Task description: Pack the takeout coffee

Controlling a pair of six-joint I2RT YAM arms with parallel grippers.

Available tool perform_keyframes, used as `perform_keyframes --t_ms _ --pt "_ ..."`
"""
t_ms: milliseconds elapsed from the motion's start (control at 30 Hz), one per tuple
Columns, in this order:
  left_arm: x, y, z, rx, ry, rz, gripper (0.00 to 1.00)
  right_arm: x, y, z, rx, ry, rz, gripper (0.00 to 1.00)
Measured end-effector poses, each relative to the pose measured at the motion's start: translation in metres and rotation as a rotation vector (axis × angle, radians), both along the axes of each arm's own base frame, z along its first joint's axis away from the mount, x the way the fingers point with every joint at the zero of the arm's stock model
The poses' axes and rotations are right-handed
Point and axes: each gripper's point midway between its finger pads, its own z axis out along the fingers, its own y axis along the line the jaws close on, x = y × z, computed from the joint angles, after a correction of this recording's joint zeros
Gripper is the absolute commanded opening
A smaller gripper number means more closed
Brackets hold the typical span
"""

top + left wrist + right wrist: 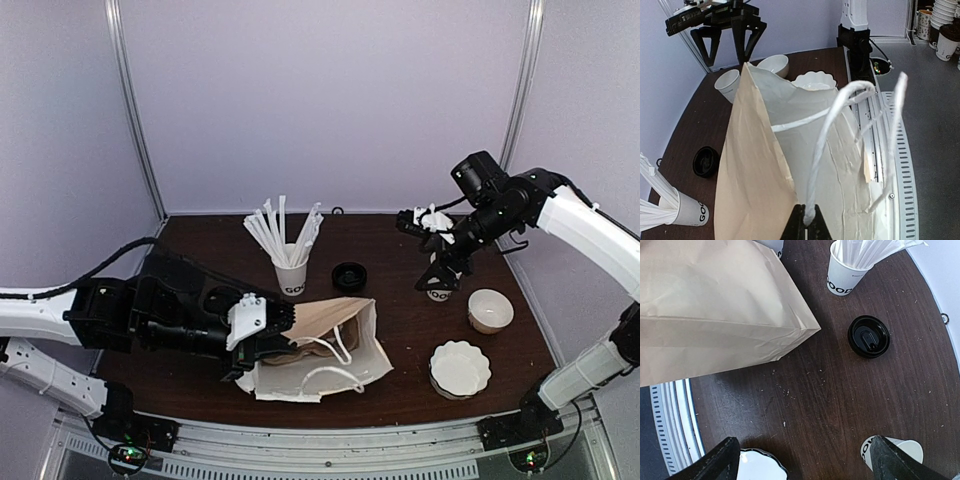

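No cup with a black lid on it shows. A black lid (349, 276) lies alone on the table, also in the right wrist view (868, 336). An open white cup with black lettering (437, 291) stands under my right gripper (441, 262). In the right wrist view that gripper (805, 465) is open and empty above the table, and the cup (907, 449) sits partly behind its right finger. My left gripper (809, 220) is shut on a white rope handle of the paper bag (755, 165). The bag (330, 345) lies with its mouth held up.
A white cup of straws (291, 272) stands behind the bag. A white bowl (490, 310) and a scalloped white dish (460, 368) sit at the right front. The table's metal front rail (330, 445) runs below. Tent walls close the back.
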Motion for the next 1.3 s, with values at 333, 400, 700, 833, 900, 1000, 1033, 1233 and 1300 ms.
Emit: perform_keyframes --t_ms 333,400,700,833,900,1000,1033,1233,1300 --pt "-0.018 0.005 0.004 -0.019 -0.003 -0.014 0.0 0.004 0.007 -0.007 -0.017 0.066 0.022 0.94" --pt "-0.015 0.005 0.003 -0.017 -0.006 0.001 0.0 0.003 0.009 -0.007 -0.014 0.078 0.028 0.95" --pt "0.005 -0.013 0.024 -0.026 -0.044 0.086 0.0 -0.003 0.006 0.001 -0.008 0.073 0.033 0.95" --pt "0.018 -0.032 0.048 -0.05 -0.037 0.108 0.0 -0.006 0.0 0.013 0.006 0.029 0.023 0.95" --pt "0.028 -0.038 0.057 -0.06 -0.026 0.128 0.0 -0.007 -0.004 0.018 0.013 0.009 0.013 0.95" --pt "0.045 -0.041 0.066 -0.067 -0.007 0.163 0.0 -0.009 -0.008 0.023 0.023 -0.012 0.002 0.96" --pt "0.051 -0.04 0.067 -0.07 0.001 0.176 0.0 -0.01 -0.009 0.024 0.024 -0.017 0.0 0.96" --pt "0.076 -0.029 0.066 -0.078 0.061 0.204 0.0 -0.012 -0.012 0.027 0.029 -0.028 -0.005 0.96" --pt "0.077 -0.028 0.067 -0.085 0.074 0.197 0.0 -0.012 -0.012 0.027 0.029 -0.028 -0.005 0.96"
